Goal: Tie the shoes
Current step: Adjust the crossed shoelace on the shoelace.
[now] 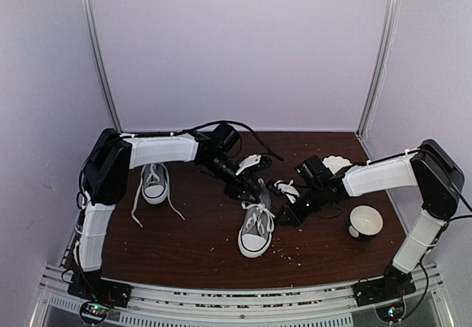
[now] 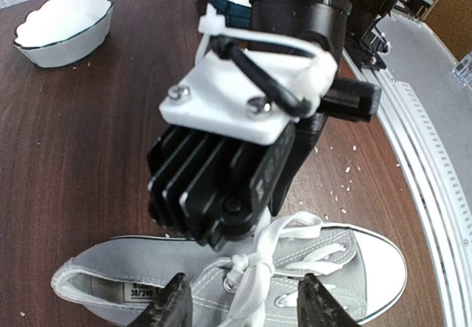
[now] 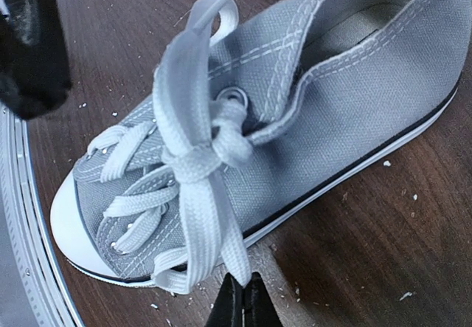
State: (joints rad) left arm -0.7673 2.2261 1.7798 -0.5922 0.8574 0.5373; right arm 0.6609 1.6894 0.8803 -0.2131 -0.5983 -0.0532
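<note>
Grey shoe stands mid-table, toe toward the arms, white laces knotted with two loops. Left gripper straddles the knot, jaws apart. Right gripper is closed at a lace end.

Soft, even light falls from overhead, tinting the walls lilac. The dark worktop carries a dull sheen and faint shadows. Wrist views bow at their edges. Up close the shoe is sharp, while a black shape beside it blurs.
</note>
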